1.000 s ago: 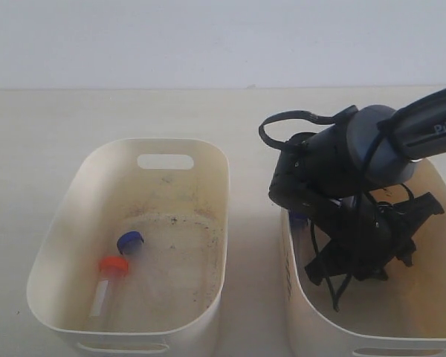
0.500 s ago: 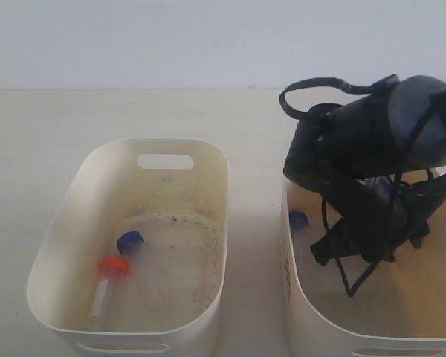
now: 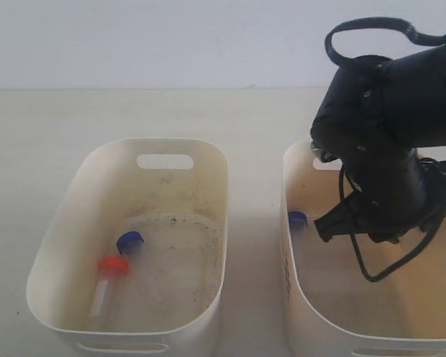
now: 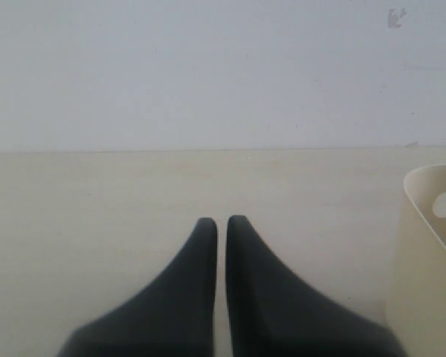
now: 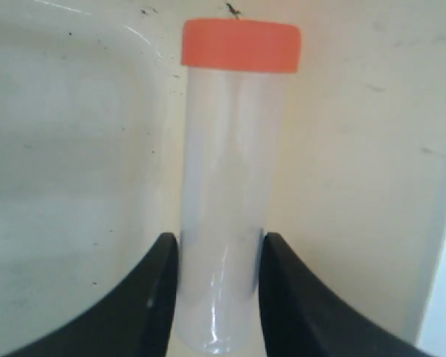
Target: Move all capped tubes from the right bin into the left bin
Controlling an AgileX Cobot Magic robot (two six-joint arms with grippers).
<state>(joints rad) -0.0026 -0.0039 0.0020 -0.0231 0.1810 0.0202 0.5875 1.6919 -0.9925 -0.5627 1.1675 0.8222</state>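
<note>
My right gripper (image 5: 217,242) is shut on a clear tube (image 5: 234,163) with an orange-red cap (image 5: 241,44), held near its base above the yellowish floor of the right bin (image 5: 67,149). In the exterior view the right arm (image 3: 386,141) hangs over the right bin (image 3: 297,297) and hides the held tube. A blue-capped tube (image 3: 298,219) lies against that bin's left wall. The left bin (image 3: 97,178) holds a blue-capped tube (image 3: 130,242) and an orange-capped tube (image 3: 113,266). My left gripper (image 4: 221,223) is shut with nothing in it, over bare table.
A cream bin's wall with a slot handle (image 4: 431,245) shows at the edge of the left wrist view. A gap of table (image 3: 256,223) separates the two bins. A black cable loop (image 3: 372,26) arches over the right arm.
The right arm has risen out of the depth of the right bin. The blue-capped tube at that bin's wall now shows more clearly. Left bin unchanged.
</note>
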